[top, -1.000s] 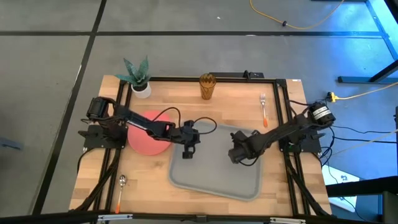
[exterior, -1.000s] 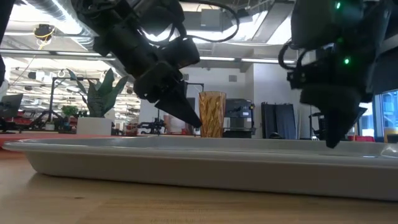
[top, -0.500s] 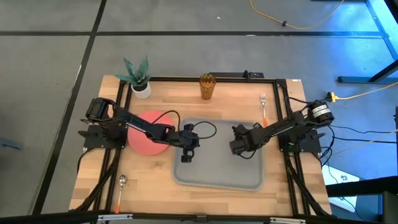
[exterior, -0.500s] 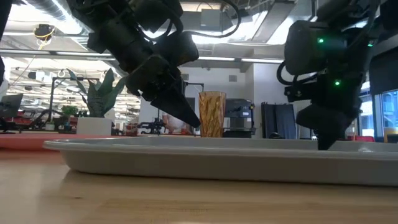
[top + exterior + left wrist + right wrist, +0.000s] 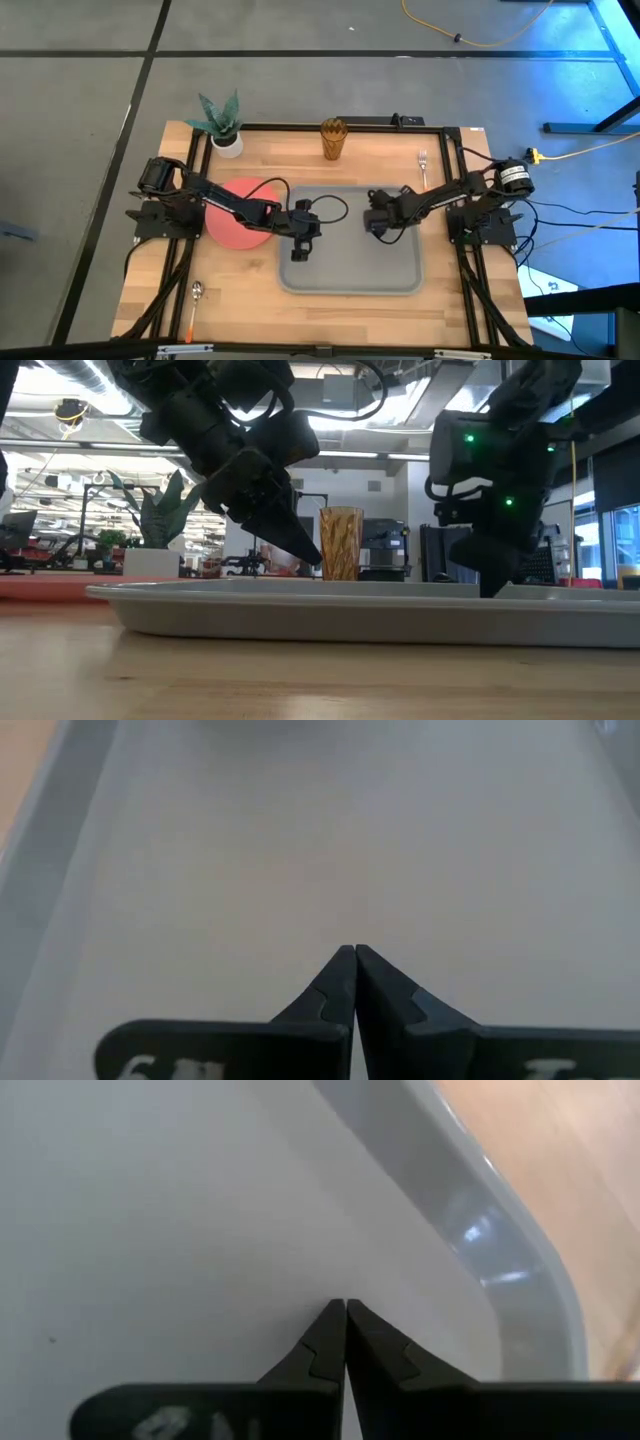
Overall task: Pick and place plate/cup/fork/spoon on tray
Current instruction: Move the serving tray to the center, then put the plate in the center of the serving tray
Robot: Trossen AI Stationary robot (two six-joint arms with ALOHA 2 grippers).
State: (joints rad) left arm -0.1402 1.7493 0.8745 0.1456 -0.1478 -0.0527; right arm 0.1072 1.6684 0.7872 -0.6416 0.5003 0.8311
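Observation:
The grey tray (image 5: 350,270) lies square on the table's middle. My left gripper (image 5: 316,560) is shut, its tips above the tray's left part. My right gripper (image 5: 490,590) is shut too, its tips down inside the tray's far right part, near a rim corner (image 5: 520,1280). The coral plate (image 5: 232,225) lies flat on the wood left of the tray, partly under my left arm. At the far edge the amber cup (image 5: 333,140) stands upright. The fork (image 5: 424,175) lies at the far right. The spoon (image 5: 194,305) lies at the near left. My left gripper (image 5: 354,952) holds its shut fingertips above the tray's floor (image 5: 350,890), slanting down from the table's left. In the low view its tips show above the tray's rim. My right gripper (image 5: 346,1305) sets its shut fingertips on the tray's floor (image 5: 250,1230) close to the rim, coming steeply from above. The tray lies flat on the table.
A white pot with a green plant (image 5: 222,125) stands at the far left corner. A black frame (image 5: 340,127) runs around the tabletop. Bare wood shows between the tray and the near edge (image 5: 340,320).
My right gripper has gone toward the table's far edge and a little left, rolling as it went, tips down in the tray. The tray has turned with it: its right end swung toward the far edge, so it lies square now instead of skewed. The left end stayed by my left gripper.

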